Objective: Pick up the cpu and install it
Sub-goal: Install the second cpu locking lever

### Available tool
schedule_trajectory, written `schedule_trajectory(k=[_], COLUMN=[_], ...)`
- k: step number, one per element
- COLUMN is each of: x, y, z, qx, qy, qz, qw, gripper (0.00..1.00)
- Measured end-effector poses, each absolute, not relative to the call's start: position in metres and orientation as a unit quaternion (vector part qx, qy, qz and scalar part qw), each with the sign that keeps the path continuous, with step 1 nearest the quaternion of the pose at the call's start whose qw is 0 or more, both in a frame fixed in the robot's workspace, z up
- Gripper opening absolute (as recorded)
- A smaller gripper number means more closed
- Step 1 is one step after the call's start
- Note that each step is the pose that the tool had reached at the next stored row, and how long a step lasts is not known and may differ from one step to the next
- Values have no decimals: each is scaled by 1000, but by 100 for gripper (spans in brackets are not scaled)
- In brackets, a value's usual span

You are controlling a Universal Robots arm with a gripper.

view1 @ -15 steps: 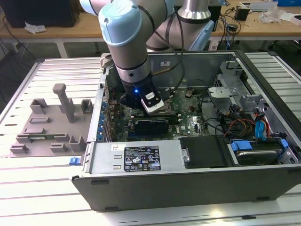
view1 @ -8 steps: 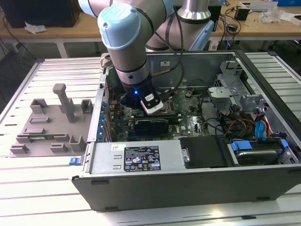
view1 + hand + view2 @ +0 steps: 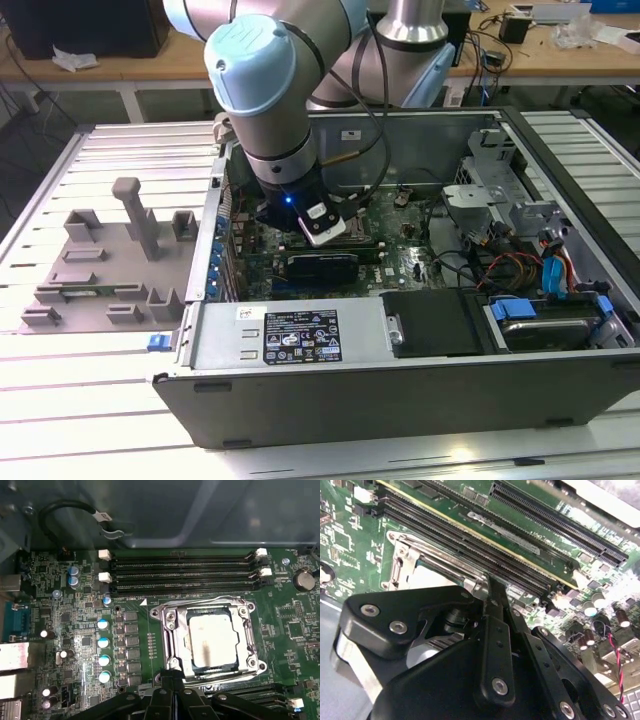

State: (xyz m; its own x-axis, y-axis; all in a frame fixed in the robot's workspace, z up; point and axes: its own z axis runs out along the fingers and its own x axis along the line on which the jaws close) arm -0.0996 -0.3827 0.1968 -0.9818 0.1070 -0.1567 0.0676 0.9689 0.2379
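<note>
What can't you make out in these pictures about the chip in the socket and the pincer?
- Whether the cpu is fully seated: in the first wrist view its near edge lies behind the pincer's black links.
- Whether the pincer touches the cpu: the fingertips show in both wrist views, but their height is hard to judge.
- The socket frame in the second wrist view: mostly covered by the pincer body.
- The socket in the exterior view: blocked by the arm's wrist.

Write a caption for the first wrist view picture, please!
The shiny cpu sits inside its socket frame while the robot's hand waits beside it.
</note>
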Motion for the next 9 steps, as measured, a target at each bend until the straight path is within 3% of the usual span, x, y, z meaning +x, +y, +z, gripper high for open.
schedule_trajectory(k=[9], x=[-105], y=[-381], z=[196], qx=[44], qy=[989], qz=[116], qw=[85], gripper=[11])
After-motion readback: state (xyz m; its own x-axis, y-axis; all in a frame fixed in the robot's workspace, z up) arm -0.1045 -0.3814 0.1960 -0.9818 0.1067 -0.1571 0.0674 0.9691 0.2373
